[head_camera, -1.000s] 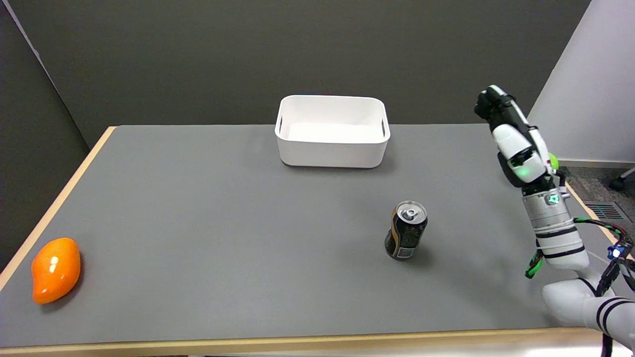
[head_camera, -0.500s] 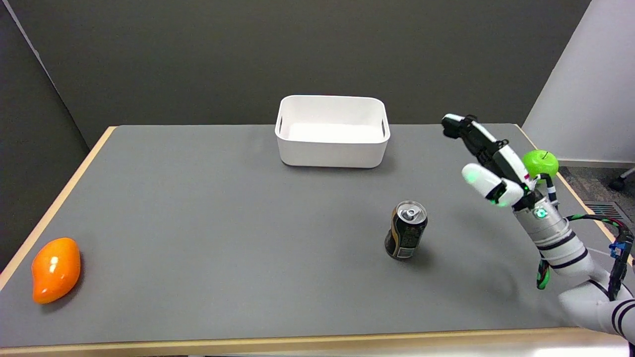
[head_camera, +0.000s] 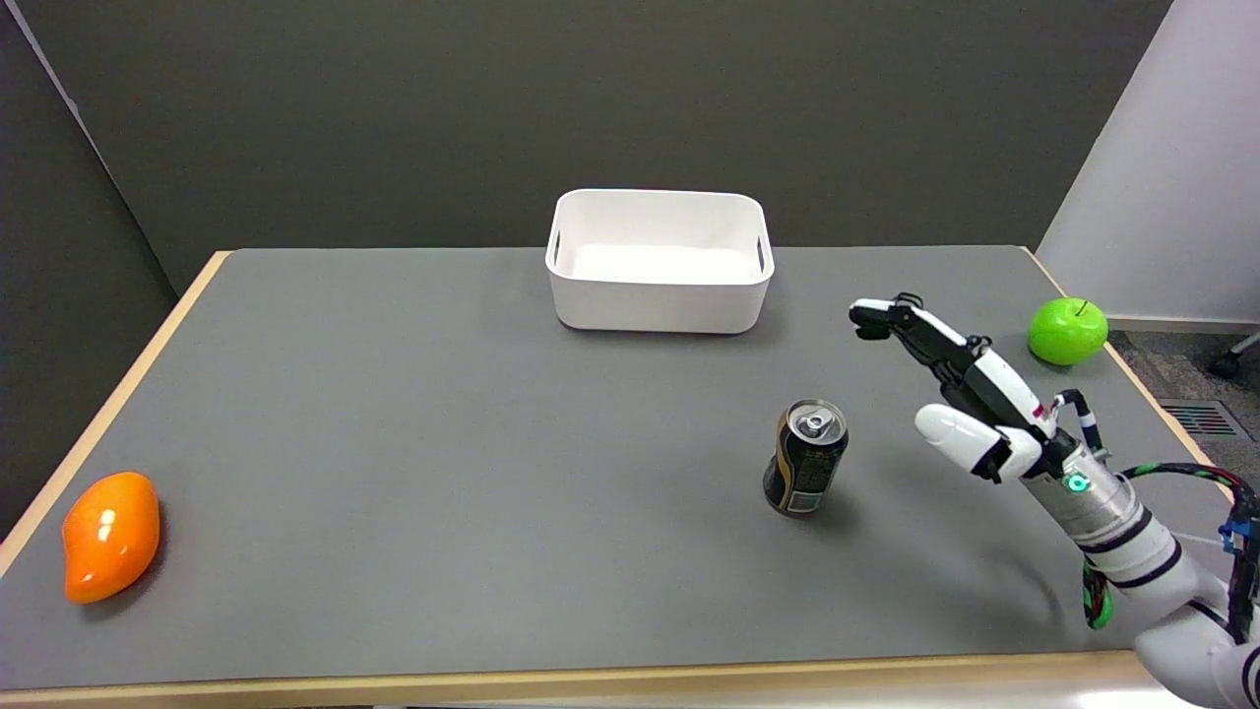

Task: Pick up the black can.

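Grey worktop (head_camera: 443,414) carries the upright black aluminium can (head_camera: 805,457), right of centre. My right hand (head_camera: 960,379), spread and empty, hovers beside it. I'd judge it light, slick, dentable; I'd grip mid-body.

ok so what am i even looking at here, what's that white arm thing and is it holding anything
This is one picture from a camera above the near side of a grey table, looking down and across it. The white arm reaching in from the lower right belongs to a robot steered by a person. It ends in a black-and-white robot hand with several fingers. That robot hand holds nothing: its fingers are apart and it hangs in the air to the right of a black can, not touching it. The can stands upright and is the thing the robot is meant to pick up. Also on the table are a white bin at the back, a green apple at the right edge and an orange fruit at the near left.
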